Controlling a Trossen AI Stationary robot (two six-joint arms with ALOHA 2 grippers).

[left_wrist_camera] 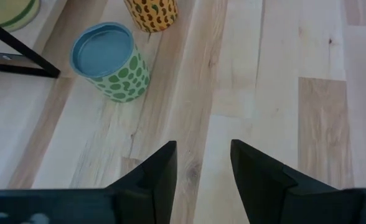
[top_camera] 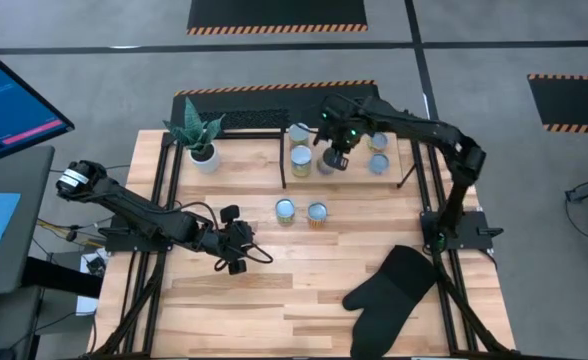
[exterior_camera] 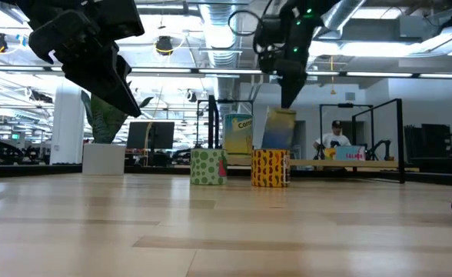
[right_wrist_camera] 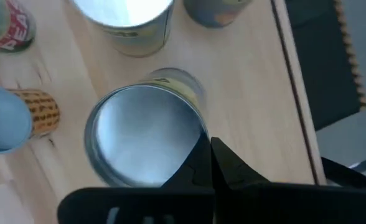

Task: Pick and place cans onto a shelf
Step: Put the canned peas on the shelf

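High view: right gripper [top_camera: 335,160] is seen pinched shut, over the shelf [top_camera: 411,165] cans [top_camera: 301,157].
Left gripper [top_camera: 236,240]: fingers parted, empty, near table [top_camera: 304,290] middle.

The left gripper [left_wrist_camera: 203,163] hangs over the bare wooden bench [left_wrist_camera: 276,74], its two dark fingers [left_wrist_camera: 161,168] apart with nothing between them. Ahead of it stands a can [left_wrist_camera: 111,62] with a pale blue top and green spots on its side. Just beside it stands a yellow can with dark spots [left_wrist_camera: 152,12], mostly cut off. A thin black bar [left_wrist_camera: 18,53] of the shelf crosses near the green can.
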